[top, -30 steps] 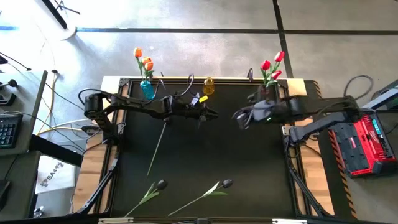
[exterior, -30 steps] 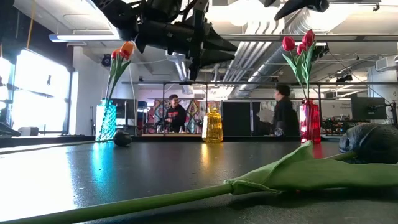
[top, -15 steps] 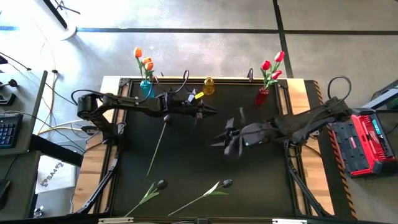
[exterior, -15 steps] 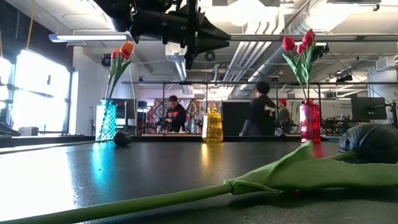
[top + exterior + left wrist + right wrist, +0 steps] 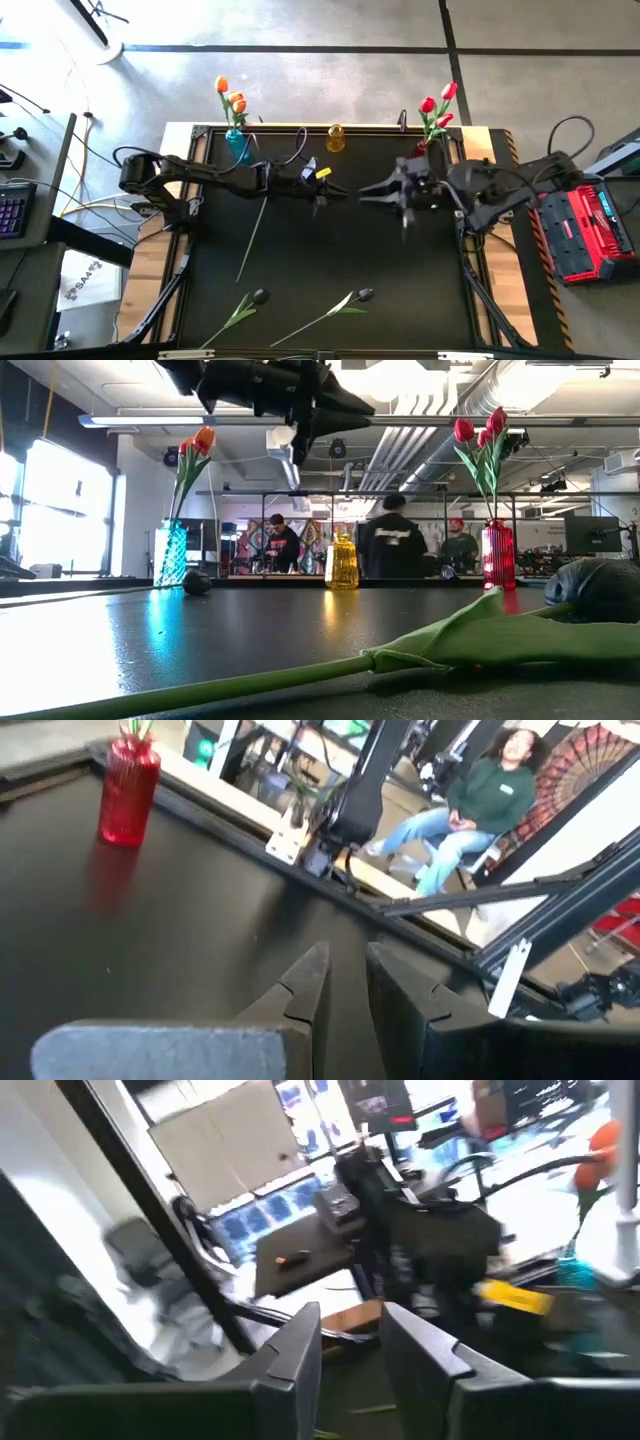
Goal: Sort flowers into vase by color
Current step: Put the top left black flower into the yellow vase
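Both grippers, left (image 5: 338, 191) and right (image 5: 372, 193), empty w/ narrow gaps, near mid-desk (image 5: 330, 250). Risk: arms collide; black tulips (image 5: 258, 297) unsorted.

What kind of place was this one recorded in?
Probably a robotics lab or open workshop: exposed ceiling ducts, a concrete floor around the black worktable, and a person seated among equipment.

Two dark jointed arms (image 5: 215, 178) — black cables, one yellow tag (image 5: 322, 173).
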Controlling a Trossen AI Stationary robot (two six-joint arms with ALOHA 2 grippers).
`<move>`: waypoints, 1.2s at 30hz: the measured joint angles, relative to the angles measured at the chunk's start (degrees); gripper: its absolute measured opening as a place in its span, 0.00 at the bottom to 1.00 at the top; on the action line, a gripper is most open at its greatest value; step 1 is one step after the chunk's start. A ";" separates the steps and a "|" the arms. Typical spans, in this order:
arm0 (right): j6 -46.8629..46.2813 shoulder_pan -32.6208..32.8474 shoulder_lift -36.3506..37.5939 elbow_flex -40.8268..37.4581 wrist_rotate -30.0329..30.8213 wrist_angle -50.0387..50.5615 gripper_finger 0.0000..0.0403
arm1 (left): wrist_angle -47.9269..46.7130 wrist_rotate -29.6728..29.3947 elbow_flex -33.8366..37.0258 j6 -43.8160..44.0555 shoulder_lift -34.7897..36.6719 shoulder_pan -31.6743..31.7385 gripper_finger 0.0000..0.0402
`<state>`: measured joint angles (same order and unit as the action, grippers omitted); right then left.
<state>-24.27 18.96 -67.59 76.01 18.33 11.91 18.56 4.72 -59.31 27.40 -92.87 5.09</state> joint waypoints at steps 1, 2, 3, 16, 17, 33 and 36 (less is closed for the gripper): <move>1.22 0.26 0.88 0.00 1.03 1.54 0.23 | -0.28 -0.36 0.00 0.01 0.33 -0.17 0.13; 2.42 0.57 1.73 0.00 1.65 3.52 0.22 | -1.36 -0.40 0.00 0.03 0.97 -0.29 0.13; 3.48 0.88 2.47 0.00 2.54 5.74 0.20 | -2.01 -0.54 0.01 0.04 1.35 -0.32 0.13; 4.25 -4.51 13.11 -31.97 -4.88 -29.51 0.10 | -11.35 -5.46 -0.06 -4.13 10.95 0.25 0.13; 3.07 -5.28 13.39 -35.17 -5.24 -33.80 0.10 | -12.40 -5.44 -0.09 -4.51 11.40 0.23 0.13; -2.71 -7.69 3.92 -45.42 -5.19 -44.38 0.10 | -30.17 -8.31 1.90 -6.02 11.16 -1.55 0.25; -2.65 -7.72 1.87 -45.42 -9.07 -44.34 0.10 | -31.66 -8.51 4.28 -3.71 11.09 -2.13 0.30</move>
<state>-26.92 11.25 -65.72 30.59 9.26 -32.44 -13.10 -3.80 -55.03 23.68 -81.77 2.97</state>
